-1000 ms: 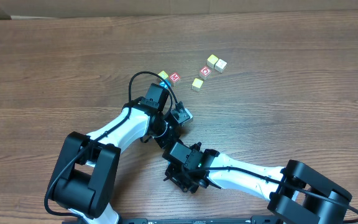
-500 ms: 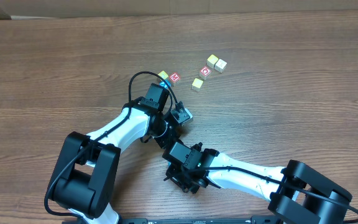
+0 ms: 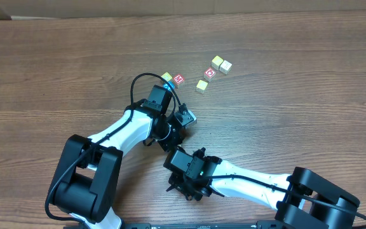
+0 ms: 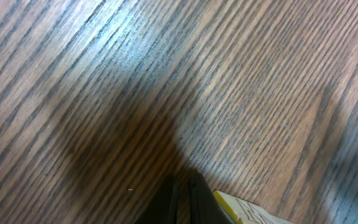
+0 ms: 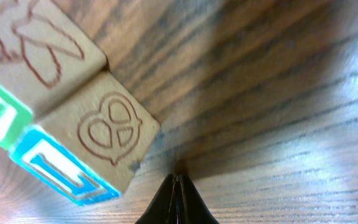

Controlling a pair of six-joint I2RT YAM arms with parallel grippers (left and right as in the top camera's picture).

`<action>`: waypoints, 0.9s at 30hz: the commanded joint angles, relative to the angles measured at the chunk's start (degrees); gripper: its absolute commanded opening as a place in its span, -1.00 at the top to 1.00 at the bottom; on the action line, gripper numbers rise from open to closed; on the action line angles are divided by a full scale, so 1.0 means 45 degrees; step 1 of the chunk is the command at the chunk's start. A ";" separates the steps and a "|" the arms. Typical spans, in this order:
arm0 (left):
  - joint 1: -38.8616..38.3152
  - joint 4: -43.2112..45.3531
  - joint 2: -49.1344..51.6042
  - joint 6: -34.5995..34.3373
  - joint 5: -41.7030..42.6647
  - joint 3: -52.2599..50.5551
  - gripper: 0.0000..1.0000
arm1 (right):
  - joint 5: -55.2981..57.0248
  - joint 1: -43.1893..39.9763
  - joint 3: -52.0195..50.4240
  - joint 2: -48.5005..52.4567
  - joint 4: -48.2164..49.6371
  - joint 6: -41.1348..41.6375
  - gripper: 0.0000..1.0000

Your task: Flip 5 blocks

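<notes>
Several small blocks lie loose at the far middle of the table, among them a red-faced one [image 3: 178, 79], a yellow one [image 3: 201, 86] and a white one [image 3: 226, 66]. My two arms meet near the table's middle, the left gripper just beyond the right gripper. The left gripper [image 4: 184, 182] is shut and empty, its tips on the wood right beside a yellow block [image 4: 248, 213]. The right gripper [image 5: 178, 178] is shut too, its tip just right of a blue-framed block with a pretzel drawing [image 5: 107, 134]. A green-framed block [image 5: 36, 43] touches that one.
The wooden table [image 3: 310, 108] runs wide to the left and right of the arms. A pale wall edge [image 3: 170, 7] borders the far side. Both arm bases stand at the near edge.
The right arm's wrist has shifted slightly toward the near left. The left arm and the loose blocks have not moved.
</notes>
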 commanded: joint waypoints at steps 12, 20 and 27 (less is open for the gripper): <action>0.0325 0.0724 0.0962 -0.1399 -0.0962 -0.0704 0.92 | 0.0262 0.0223 -0.0175 -0.0015 -0.0155 -0.0413 0.92; 0.1433 0.0729 0.0962 -0.2492 -0.0957 -0.0369 0.92 | 0.0296 0.0287 -0.0175 -0.0034 -0.0146 -0.0461 0.92; 0.2749 0.0607 0.0962 -0.3682 -0.0967 -0.0083 0.92 | 0.0301 0.0539 -0.0097 -0.0034 0.0189 -0.0928 0.92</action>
